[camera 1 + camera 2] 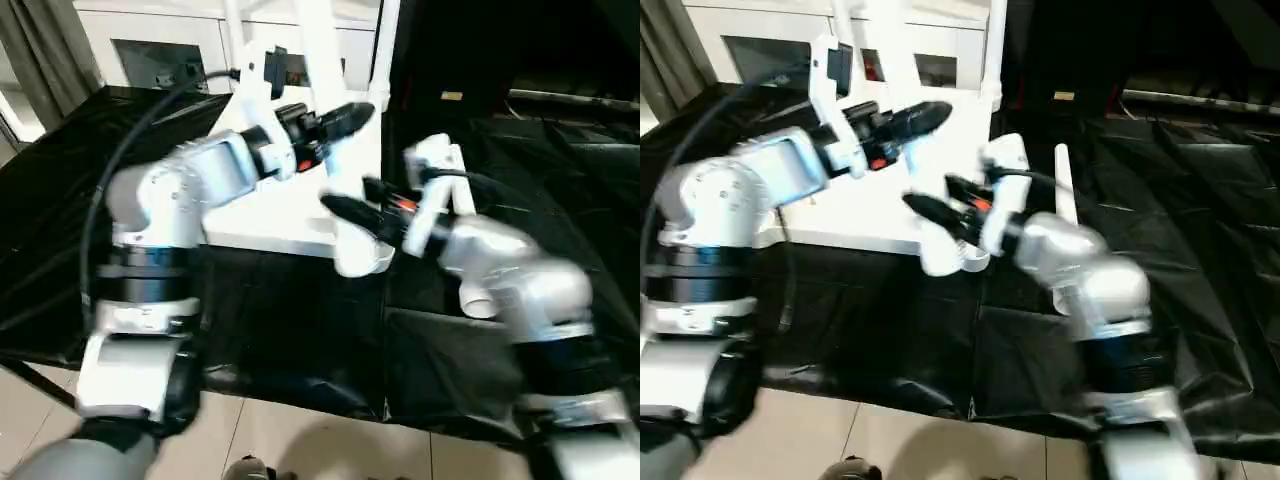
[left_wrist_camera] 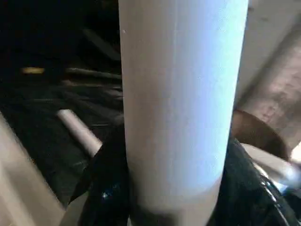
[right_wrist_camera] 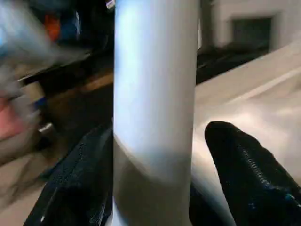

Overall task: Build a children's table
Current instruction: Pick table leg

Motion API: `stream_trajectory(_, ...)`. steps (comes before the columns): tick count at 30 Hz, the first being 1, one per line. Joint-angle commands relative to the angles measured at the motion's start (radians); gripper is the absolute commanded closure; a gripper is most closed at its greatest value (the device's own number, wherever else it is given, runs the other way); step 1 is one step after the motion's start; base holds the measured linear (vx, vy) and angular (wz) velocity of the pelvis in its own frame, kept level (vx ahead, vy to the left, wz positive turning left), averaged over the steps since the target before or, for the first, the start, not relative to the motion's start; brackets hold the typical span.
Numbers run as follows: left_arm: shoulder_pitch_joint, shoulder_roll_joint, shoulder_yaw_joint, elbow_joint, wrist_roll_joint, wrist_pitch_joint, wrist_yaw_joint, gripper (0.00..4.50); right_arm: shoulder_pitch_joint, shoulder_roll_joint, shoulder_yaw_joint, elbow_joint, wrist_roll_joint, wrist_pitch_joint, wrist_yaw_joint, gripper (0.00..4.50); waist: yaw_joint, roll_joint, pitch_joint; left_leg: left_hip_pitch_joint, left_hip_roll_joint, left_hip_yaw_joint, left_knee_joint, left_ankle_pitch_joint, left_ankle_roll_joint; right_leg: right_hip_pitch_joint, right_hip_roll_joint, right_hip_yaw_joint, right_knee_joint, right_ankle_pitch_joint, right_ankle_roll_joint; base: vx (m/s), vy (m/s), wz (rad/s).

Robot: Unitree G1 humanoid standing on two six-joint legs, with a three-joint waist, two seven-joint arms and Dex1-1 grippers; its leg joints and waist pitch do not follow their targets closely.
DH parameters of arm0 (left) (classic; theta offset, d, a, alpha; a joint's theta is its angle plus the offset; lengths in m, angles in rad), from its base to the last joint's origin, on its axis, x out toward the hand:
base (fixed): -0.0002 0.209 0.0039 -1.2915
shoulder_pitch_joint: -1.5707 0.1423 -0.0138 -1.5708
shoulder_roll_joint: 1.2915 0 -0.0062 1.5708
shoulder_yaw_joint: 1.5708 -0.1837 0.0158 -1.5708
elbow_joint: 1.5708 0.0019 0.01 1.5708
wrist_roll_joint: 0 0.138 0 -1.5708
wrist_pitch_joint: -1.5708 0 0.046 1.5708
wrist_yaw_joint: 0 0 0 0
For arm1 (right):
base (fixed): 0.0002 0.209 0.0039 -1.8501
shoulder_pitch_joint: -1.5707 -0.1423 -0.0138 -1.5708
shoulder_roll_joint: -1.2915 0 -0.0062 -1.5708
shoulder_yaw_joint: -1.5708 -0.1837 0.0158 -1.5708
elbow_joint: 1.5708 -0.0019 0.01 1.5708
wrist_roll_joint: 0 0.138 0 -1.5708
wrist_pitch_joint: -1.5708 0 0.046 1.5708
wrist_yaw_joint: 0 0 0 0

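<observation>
While the white tabletop [image 1: 290, 215] lies on the black-draped surface [image 1: 300, 330] near its far edge, the head views show a leg [image 1: 325, 120] held up beside the tabletop's near corner socket. The left hand [image 1: 345, 120] is higher on it, the right hand [image 1: 345, 210] lower. In the left wrist view, black fingers [image 2: 106, 188] clamp the leg. In the right wrist view, one finger [image 3: 244, 169] stands apart from the leg, so that hand is open around it.

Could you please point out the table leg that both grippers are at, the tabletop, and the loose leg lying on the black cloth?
table leg [image 2: 181, 94], left wrist view, mid-shaft.
tabletop [image 1: 270, 222], left eye view, flat surface.
loose leg [image 2: 79, 130], left wrist view, its shaft.
</observation>
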Motion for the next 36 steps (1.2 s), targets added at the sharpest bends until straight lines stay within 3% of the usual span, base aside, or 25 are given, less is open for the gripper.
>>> stream_trajectory(1,-0.006,0.016,-0.012,-0.051,-0.044,0.011,-0.080,2.65,-0.008,-0.017,0.002,-0.030,0.037,0.053,0.040,1.35,0.000,-0.012,-0.086,0.008,0.006,0.003,-0.055,-0.073,0.033,0.073,-0.061,0.042,-0.059,-0.098,-0.184,0.000,0.000,0.00)
stream_trajectory(6,-0.011,0.047,-0.024,-0.084,-0.099,0.011,-0.212,2.65,-0.008,-0.052,0.021,-0.041,0.076,0.115,0.089,1.35,0.000,-0.015,-0.083,0.007,0.005,0.005,-0.056,-0.089,0.025,0.073,-0.063,0.042,-0.063,-0.151,-0.179,0.000,0.000,0.00)
stream_trajectory(8,-0.014,0.050,-0.026,-0.078,-0.101,0.006,-0.230,2.65,-0.008,-0.051,0.029,-0.037,0.073,0.122,0.091,1.62,0.002,-0.015,-0.082,0.009,0.006,0.005,-0.056,-0.098,0.014,0.070,-0.064,0.042,-0.067,-0.190,-0.167,0.000,0.000,0.00)
stream_trajectory(16,-0.005,0.054,-0.039,-0.059,-0.082,-0.009,-0.235,2.65,-0.009,-0.042,0.040,-0.026,0.051,0.110,0.066,2.15,0.002,-0.014,-0.083,0.008,0.006,0.004,-0.057,-0.104,-0.001,0.068,-0.063,0.041,-0.070,-0.219,-0.139,0.000,0.000,0.00)
stream_trajectory(19,-0.005,0.057,-0.042,-0.042,-0.066,-0.026,-0.236,2.65,-0.011,-0.032,0.042,-0.011,0.012,0.067,0.025,2.39,0.002,-0.013,-0.085,0.008,0.006,0.003,-0.056,-0.091,-0.004,0.067,-0.062,0.041,-0.066,-0.194,-0.141,0.000,0.000,0.00)
stream_trajectory(21,-0.006,0.052,-0.046,-0.031,-0.041,-0.046,-0.206,2.65,-0.015,-0.015,0.038,0.003,-0.014,0.038,-0.014,2.42,0.001,-0.013,-0.085,0.007,0.006,0.003,-0.056,-0.091,-0.003,0.067,-0.062,0.041,-0.065,-0.184,-0.144,0.000,0.000,0.00)
stream_trajectory(23,-0.021,0.037,-0.037,0.005,-0.012,-0.048,-0.125,1.95,-0.018,0.001,0.031,0.015,-0.029,0.023,-0.052,2.49,-0.001,-0.012,-0.085,0.008,0.006,0.003,-0.056,-0.094,-0.009,0.066,-0.061,0.041,-0.064,-0.179,-0.147,0.000,0.000,0.00)
stream_trajectory(25,-0.034,0.015,-0.031,0.036,0.022,-0.049,-0.034,1.95,-0.017,0.014,0.031,0.019,-0.042,0.009,-0.080,2.51,0.001,-0.012,-0.085,0.012,0.006,0.003,-0.056,-0.098,-0.015,0.065,-0.061,0.041,-0.067,-0.185,-0.146,0.000,0.000,0.00)
stream_trajectory(29,-0.034,-0.011,-0.054,0.055,0.094,-0.068,0.086,1.55,-0.018,0.042,0.027,0.024,-0.060,-0.011,-0.135,2.54,-0.001,-0.014,-0.087,0.007,0.006,0.002,-0.056,-0.085,-0.015,0.069,-0.063,0.041,-0.063,-0.161,-0.137,0.000,0.000,0.00)
stream_trajectory(34,-0.036,-0.058,-0.005,0.075,0.099,-0.102,0.172,1.55,-0.020,0.066,0.025,0.033,-0.072,-0.021,-0.167,2.55,0.002,-0.016,-0.089,0.004,0.003,0.002,-0.054,-0.072,0.000,0.072,-0.062,0.041,-0.062,-0.132,-0.149,0.000,0.000,0.00)
stream_trajectory(36,-0.038,-0.067,0.007,0.076,0.092,-0.103,0.187,1.89,-0.019,0.069,0.027,0.031,-0.074,-0.021,-0.170,2.55,0.002,-0.016,-0.088,0.004,0.003,0.002,-0.054,-0.075,0.001,0.073,-0.063,0.040,-0.062,-0.133,-0.150,0.000,0.000,0.00)
